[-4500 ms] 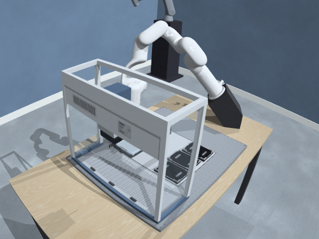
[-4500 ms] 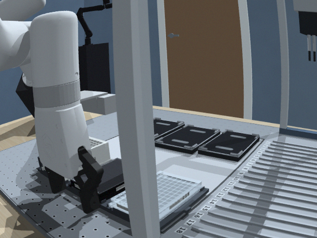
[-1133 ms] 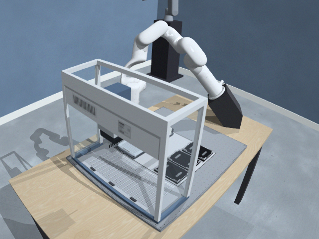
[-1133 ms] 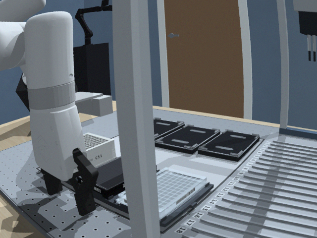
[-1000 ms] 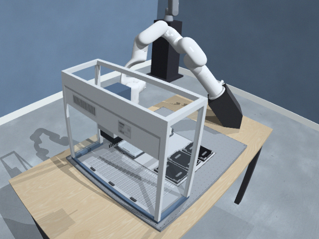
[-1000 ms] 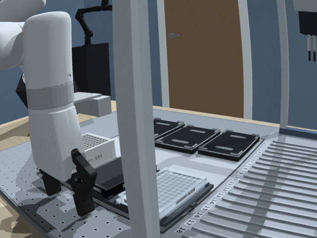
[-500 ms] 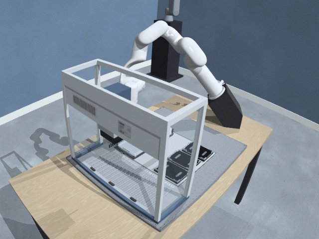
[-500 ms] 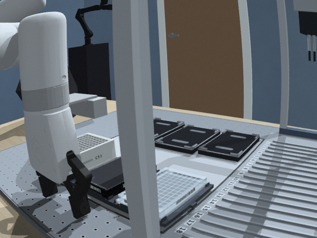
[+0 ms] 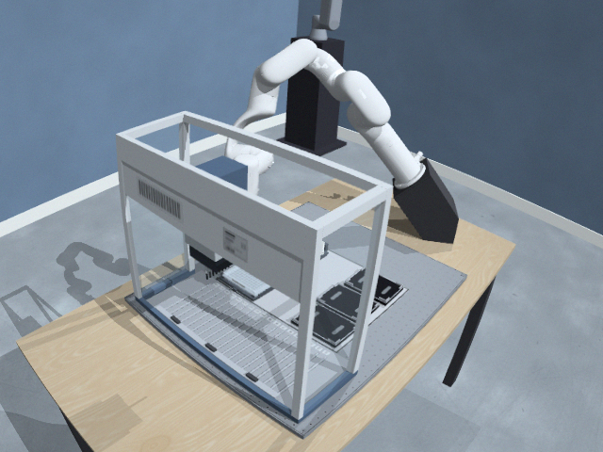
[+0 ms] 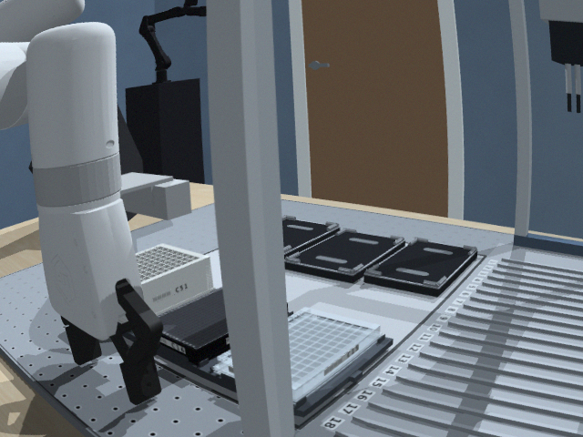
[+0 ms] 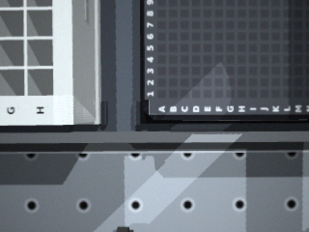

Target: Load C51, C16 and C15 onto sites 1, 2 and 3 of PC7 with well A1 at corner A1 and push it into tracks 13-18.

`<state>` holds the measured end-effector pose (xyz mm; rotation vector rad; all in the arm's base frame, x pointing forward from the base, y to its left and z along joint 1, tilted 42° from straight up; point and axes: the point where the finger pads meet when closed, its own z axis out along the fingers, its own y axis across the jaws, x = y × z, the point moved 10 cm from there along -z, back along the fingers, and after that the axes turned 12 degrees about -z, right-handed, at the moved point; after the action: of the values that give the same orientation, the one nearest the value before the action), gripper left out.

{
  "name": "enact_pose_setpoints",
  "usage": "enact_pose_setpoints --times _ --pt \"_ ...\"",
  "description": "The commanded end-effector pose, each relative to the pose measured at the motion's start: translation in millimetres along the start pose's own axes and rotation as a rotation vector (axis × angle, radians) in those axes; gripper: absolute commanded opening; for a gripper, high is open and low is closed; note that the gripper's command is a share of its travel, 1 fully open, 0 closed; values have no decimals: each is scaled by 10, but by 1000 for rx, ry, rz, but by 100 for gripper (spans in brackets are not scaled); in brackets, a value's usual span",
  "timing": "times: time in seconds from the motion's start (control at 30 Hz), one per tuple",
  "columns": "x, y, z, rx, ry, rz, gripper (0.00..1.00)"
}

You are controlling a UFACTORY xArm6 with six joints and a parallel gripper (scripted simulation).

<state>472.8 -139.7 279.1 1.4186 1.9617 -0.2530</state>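
Carrier PC7 [image 10: 263, 376] lies on the apron, its far end near track labels 14 to 18 [image 10: 367, 390]. The white deep-well block C51 [image 10: 174, 275] sits at one end of it. The dark 384-well plate C16 [image 10: 195, 320] sits in the middle and the clear 96-well plate C15 [image 10: 324, 345] at the end by the rails. My gripper [image 10: 110, 361] is open and empty. It hangs low over the perforated baseplate beside the carrier's long side, touching nothing. The wrist view shows a corner of C51 [image 11: 39, 58], a corner of C16 [image 11: 227, 53] and the carrier's edge [image 11: 154, 137].
Three black nests [image 10: 345, 254] stand empty in a row beyond the carrier. The instrument's white frame post [image 10: 244, 211] stands in front of the carrier in the exterior view. The rails [image 10: 494, 329] run off to the right. A pipetting head [image 10: 567, 46] hangs above them.
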Motion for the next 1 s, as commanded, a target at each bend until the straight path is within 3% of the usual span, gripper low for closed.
enact_pose_setpoints --times 0.0,0.97 --pt "-7 7 -26 -3 -1 1 100" --pt "-7 7 -443 -3 -1 1 100"
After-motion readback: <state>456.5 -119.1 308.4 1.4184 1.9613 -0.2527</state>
